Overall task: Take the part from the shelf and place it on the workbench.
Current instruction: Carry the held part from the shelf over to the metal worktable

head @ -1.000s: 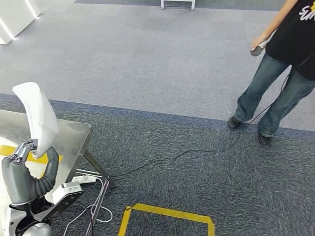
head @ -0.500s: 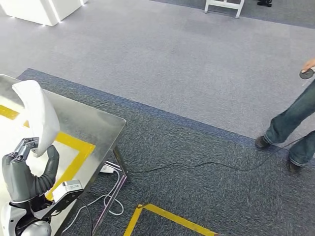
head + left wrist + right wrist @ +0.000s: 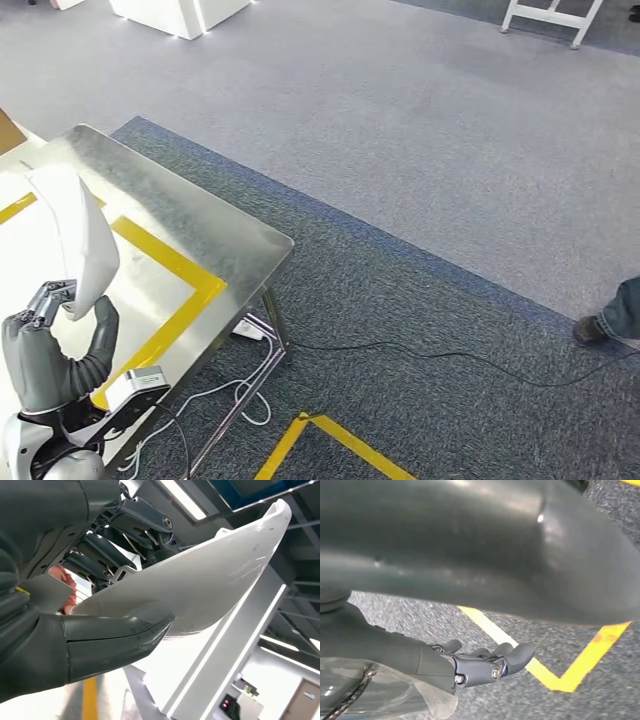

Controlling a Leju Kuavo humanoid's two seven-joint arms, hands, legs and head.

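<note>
The left hand grips the part, a curved white shell: in the left wrist view the thumb lies along one face and the dark fingers press the other. The part stands upright above the hand, over the near end of the counter, not touching it. The right hand hangs low over the carpet, holds nothing, fingers loosely extended.

Judging from this, the risk is in the set-down. The grip takes only the part's lower end, so the tall shell could pivot or slip if the arm swings, and it could tip once released upright. The counter's near corner and the cables beneath it could catch a leg.

No brand, label or writing is legible anywhere.
</note>
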